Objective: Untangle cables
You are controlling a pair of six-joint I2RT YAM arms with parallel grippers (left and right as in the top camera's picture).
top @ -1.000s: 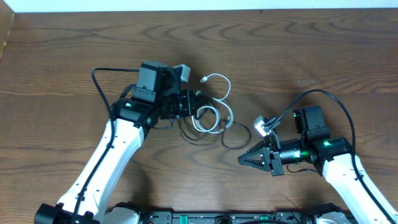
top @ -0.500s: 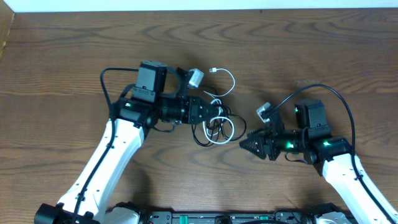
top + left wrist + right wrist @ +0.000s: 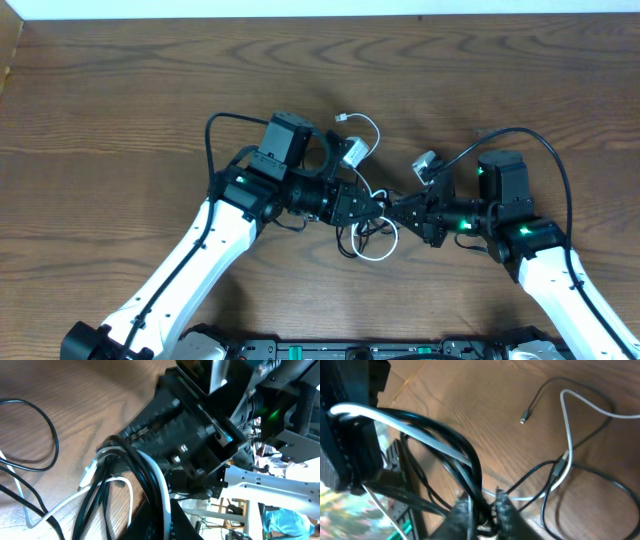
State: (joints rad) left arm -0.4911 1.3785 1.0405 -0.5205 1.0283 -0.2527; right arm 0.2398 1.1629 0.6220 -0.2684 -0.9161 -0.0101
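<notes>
No lettering legible: any print on the arm housings is too small to make out, only green lights (image 3: 462, 225) glowing on both arms. The cables (image 3: 360, 232) lie knotted at lower centre of the wooden table (image 3: 120, 90) in the overhead view, squarely between the 2 arms. The left gripper (image 3: 378, 205) and the right gripper (image 3: 402, 210) meet nose to nose over the tangle, nearly touching. From the right wrist, its 2 fingers (image 3: 462, 512) sit pressed close with dark strands pinched between them. A bundle of black strands and 1 white cable (image 3: 395, 417) arches off to the left edge of that frame, into the left gripper's black block, which clamps it. From the left wrist, the same bundle (image 3: 150, 472) drops into its own dark fingers, whose outline is hard to separate from the cables. A loose white end with a plug (image 3: 343, 116) curls up above the arms. A small metal plug (image 3: 522, 421) lies free on the wood. Which strand crosses which inside the knot cannot be told. The left arm covers part of the tangle from overhead.
</notes>
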